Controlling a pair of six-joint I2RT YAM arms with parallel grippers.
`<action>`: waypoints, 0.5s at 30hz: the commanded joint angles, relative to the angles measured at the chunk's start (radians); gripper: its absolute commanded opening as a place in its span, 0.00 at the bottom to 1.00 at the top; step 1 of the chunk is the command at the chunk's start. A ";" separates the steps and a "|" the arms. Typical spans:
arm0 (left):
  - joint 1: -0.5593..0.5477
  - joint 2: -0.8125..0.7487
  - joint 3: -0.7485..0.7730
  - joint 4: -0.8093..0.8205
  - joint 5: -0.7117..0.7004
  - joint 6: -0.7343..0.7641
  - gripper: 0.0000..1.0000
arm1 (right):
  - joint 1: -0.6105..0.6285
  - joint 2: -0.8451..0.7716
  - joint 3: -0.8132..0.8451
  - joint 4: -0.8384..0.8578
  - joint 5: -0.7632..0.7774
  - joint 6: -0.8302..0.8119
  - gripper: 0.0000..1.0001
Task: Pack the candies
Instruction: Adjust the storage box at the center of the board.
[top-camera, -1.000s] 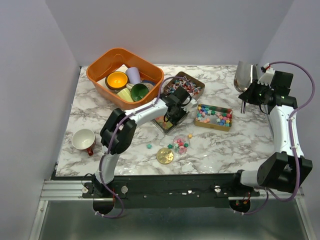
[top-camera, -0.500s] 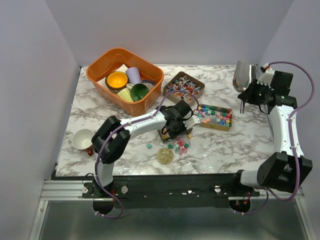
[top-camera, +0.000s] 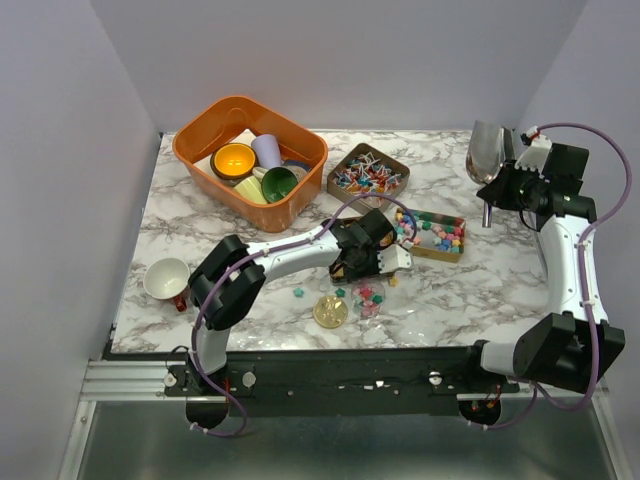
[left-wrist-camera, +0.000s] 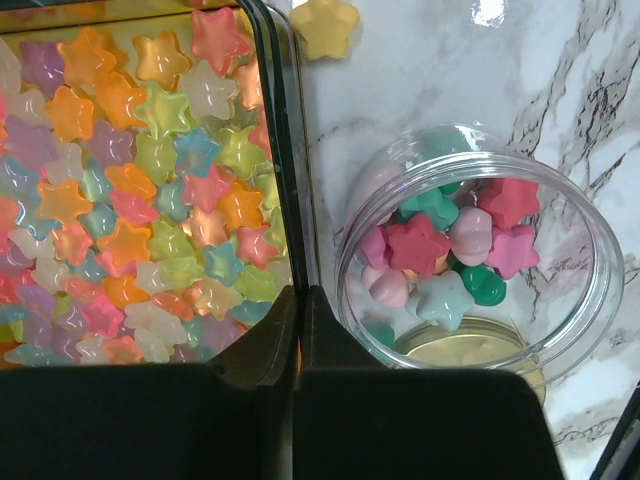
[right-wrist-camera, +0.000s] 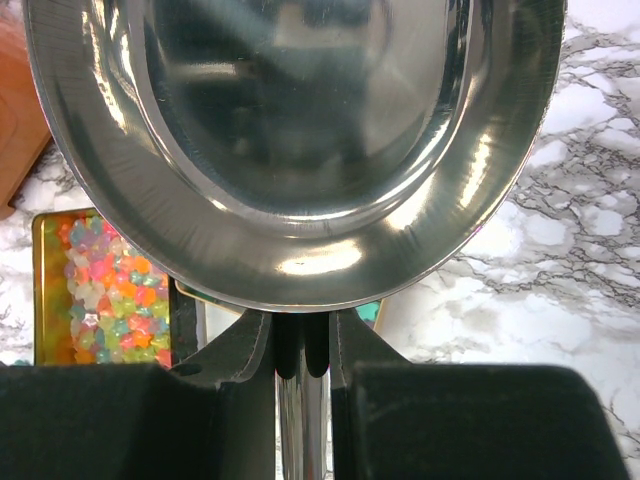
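**mk_77:** ok what's each gripper doing? big stuff first pls

**dosa_bot:** Biggest thing is the metal scoop (right-wrist-camera: 300, 130). The right gripper (right-wrist-camera: 302, 338) is clamped tight on its handle, with the bowl sticking up above the fingers, over the far right of the table (top-camera: 480, 290). The left gripper (left-wrist-camera: 298, 318) is pinched down narrow on the black rim of a tray (left-wrist-camera: 283, 150), one finger inside the rim and one outside.

**mk_77:** and the candies?

**dosa_bot:** The tray is packed with pastel star candies (left-wrist-camera: 130, 190), all to the left of those fingers. Just beside the tray on the fingers' right is a clear round jar (left-wrist-camera: 480, 158), open, with a handful of pink, teal and green candies (left-wrist-camera: 420, 245) in it. One yellow candy (left-wrist-camera: 322, 22) sits on the marble past the fingertips. From above, a couple of loose candies (top-camera: 297, 293) lie near that gripper's left.

**mk_77:** anything hidden?

**dosa_bot:** Yeah. From above, the left gripper covers most of the tray. The scoop fills the right wrist view, so only a slice of a gold box (right-wrist-camera: 40, 290) of pastel candies (right-wrist-camera: 110, 290) peeks out under its left edge. It's the tray the left gripper is pinching. There's also something gold showing through the jar bottom, no idea what.
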 joint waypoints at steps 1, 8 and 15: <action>-0.001 0.054 -0.004 0.044 -0.037 0.117 0.04 | -0.007 -0.015 -0.001 0.018 -0.031 -0.018 0.01; 0.012 -0.039 -0.040 0.047 -0.044 0.094 0.46 | -0.007 0.013 0.030 0.005 -0.055 -0.060 0.01; 0.116 -0.329 -0.043 -0.066 0.172 0.129 0.74 | 0.017 0.085 0.117 -0.077 -0.164 -0.220 0.01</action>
